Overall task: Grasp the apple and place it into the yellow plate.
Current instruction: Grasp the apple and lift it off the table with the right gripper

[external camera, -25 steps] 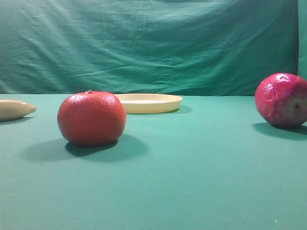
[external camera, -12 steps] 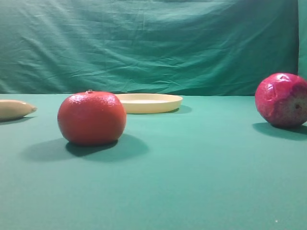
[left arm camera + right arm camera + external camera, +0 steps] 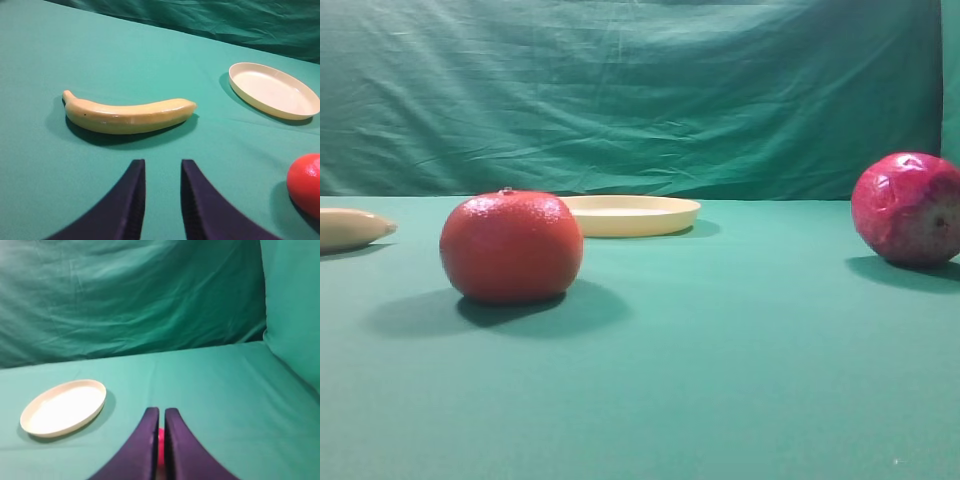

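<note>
Apple [image 3: 910,208] is seen at the far right edge, well apart from the yellow plate [image 3: 635,215]; its glossy, rounded skin is judged slippery and firm, best gripped across its widest part. Right gripper [image 3: 160,427] is held back from the apple, fingers pressed together, nothing held; left gripper [image 3: 161,192] is held slightly parted near the banana [image 3: 127,116]

A banana [image 3: 129,116] lies across the green table [image 3: 125,60], just beyond the left gripper [image 3: 162,172], whose two dark fingers [image 3: 132,200] stand slightly apart with nothing between them. The yellow plate [image 3: 273,91] sits to the right, a red fruit at the right edge.
</note>
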Robot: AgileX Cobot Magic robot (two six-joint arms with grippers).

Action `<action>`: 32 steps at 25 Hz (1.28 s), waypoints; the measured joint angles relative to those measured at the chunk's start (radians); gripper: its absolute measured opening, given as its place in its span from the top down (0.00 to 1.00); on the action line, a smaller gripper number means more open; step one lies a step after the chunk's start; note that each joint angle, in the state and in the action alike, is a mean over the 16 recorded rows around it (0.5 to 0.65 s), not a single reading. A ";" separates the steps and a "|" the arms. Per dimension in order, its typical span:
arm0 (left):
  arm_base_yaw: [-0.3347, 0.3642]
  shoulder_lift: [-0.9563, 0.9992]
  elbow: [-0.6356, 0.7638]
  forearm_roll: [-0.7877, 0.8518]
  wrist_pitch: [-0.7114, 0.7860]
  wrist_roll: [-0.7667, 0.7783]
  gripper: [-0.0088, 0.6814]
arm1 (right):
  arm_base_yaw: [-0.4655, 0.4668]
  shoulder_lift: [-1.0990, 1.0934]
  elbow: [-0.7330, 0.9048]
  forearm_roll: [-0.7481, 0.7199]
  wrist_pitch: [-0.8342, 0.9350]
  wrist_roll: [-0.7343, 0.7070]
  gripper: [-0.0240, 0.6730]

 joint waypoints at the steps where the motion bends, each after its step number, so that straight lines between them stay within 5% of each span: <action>1: 0.000 0.000 0.000 0.000 0.000 0.000 0.76 | 0.000 0.053 -0.037 0.000 0.030 -0.009 0.97; 10: 0.000 0.000 0.000 0.000 0.000 0.000 0.76 | 0.000 0.464 -0.312 0.047 0.252 -0.064 0.97; 21: 0.000 0.000 0.000 0.000 0.000 0.000 0.76 | 0.046 0.736 -0.478 0.173 0.316 -0.171 0.97; 32: 0.000 0.000 0.000 0.000 0.000 0.000 0.76 | 0.220 0.918 -0.644 -0.201 0.429 0.010 0.93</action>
